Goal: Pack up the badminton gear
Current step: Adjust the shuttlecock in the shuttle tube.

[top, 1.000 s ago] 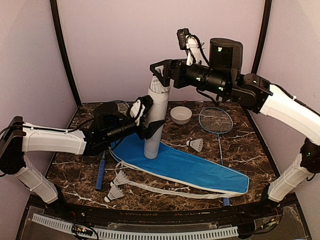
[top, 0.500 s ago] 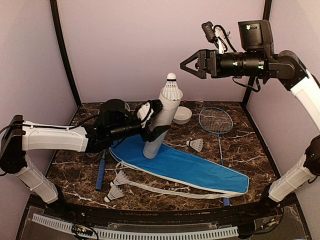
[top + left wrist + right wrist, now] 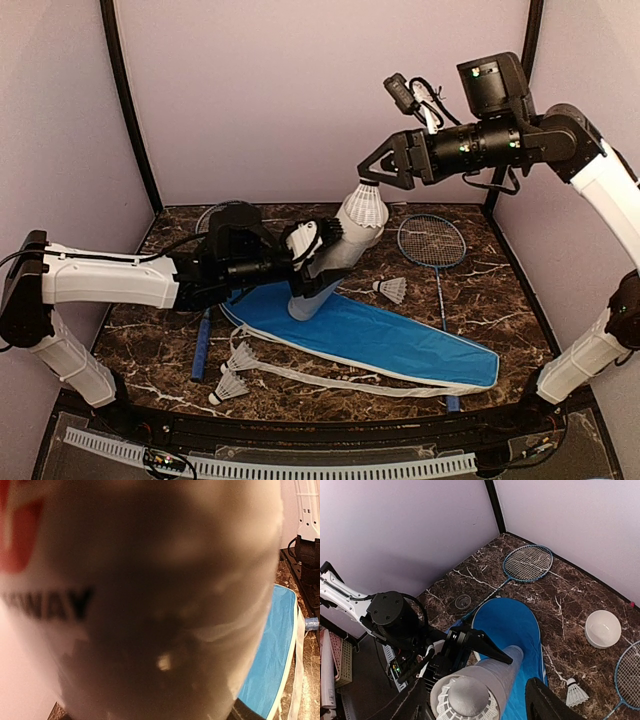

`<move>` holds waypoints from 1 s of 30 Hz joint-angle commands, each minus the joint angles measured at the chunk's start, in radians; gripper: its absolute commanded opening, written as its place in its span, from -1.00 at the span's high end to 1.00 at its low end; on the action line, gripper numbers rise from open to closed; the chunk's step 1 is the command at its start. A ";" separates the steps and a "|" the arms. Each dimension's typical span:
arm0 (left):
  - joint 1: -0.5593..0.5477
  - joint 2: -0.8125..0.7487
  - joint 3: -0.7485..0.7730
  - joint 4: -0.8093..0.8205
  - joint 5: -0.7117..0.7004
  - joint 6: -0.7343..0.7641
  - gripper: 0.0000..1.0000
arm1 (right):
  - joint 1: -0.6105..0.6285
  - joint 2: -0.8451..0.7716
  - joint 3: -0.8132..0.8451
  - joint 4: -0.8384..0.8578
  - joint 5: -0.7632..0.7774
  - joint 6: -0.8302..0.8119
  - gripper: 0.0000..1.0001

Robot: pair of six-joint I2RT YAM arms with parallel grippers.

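The left claw (image 3: 320,252) is clamped around the middle of the tube (image 3: 338,240). The tube leans to the right with its foot on the cover (image 3: 400,340). From the left wrist camera I see little but the tube's blurred wall, with a strip of cover at the right edge. A shuttlecock (image 3: 366,206) sits in the tube's mouth, cork up. The right claw (image 3: 368,172) hangs just above that cork, its jaws spread fairly wide and gripping nothing. From its own camera its fingers (image 3: 546,702) stand on either side of the tube's mouth.

The cover lies flat across the middle of the table (image 3: 520,300), running toward the front right. One racket (image 3: 432,240) lies at the back right beside it. A second racket (image 3: 203,345) lies at the left, its head mostly hidden behind the left arm. A loose shuttlecock (image 3: 390,290) lies between the cover and the right racket. Two more shuttlecocks (image 3: 240,357) (image 3: 228,388) lie by the cover's front left edge. A bowl (image 3: 603,628) sits near the back.
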 commanded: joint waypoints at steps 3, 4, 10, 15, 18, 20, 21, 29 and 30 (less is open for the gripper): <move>-0.013 0.013 0.016 -0.111 0.013 -0.043 -0.35 | -0.007 0.020 0.000 -0.002 -0.042 -0.041 -0.26; -0.013 0.014 0.018 -0.111 0.013 -0.043 -0.35 | -0.007 0.020 -0.004 -0.003 -0.049 -0.044 -0.24; -0.016 0.025 0.027 -0.115 0.006 -0.043 -0.35 | -0.007 0.012 -0.022 0.013 -0.080 -0.047 0.08; -0.016 0.031 0.023 -0.090 -0.024 -0.057 -0.34 | -0.007 -0.018 -0.058 0.043 -0.072 -0.051 0.54; -0.016 0.032 0.027 -0.090 -0.018 -0.072 -0.34 | -0.007 -0.078 -0.136 0.124 -0.063 -0.057 0.60; -0.016 0.031 0.028 -0.089 -0.011 -0.078 -0.34 | -0.007 -0.129 -0.213 0.214 -0.076 -0.057 0.63; -0.016 0.031 0.029 -0.090 -0.009 -0.081 -0.34 | -0.006 -0.155 -0.249 0.256 -0.076 -0.054 0.64; -0.016 0.028 0.038 -0.102 0.016 -0.089 -0.34 | -0.001 -0.225 -0.407 0.429 -0.013 -0.045 0.71; -0.016 0.029 0.039 -0.102 0.016 -0.089 -0.34 | -0.001 -0.232 -0.422 0.451 -0.006 -0.042 0.71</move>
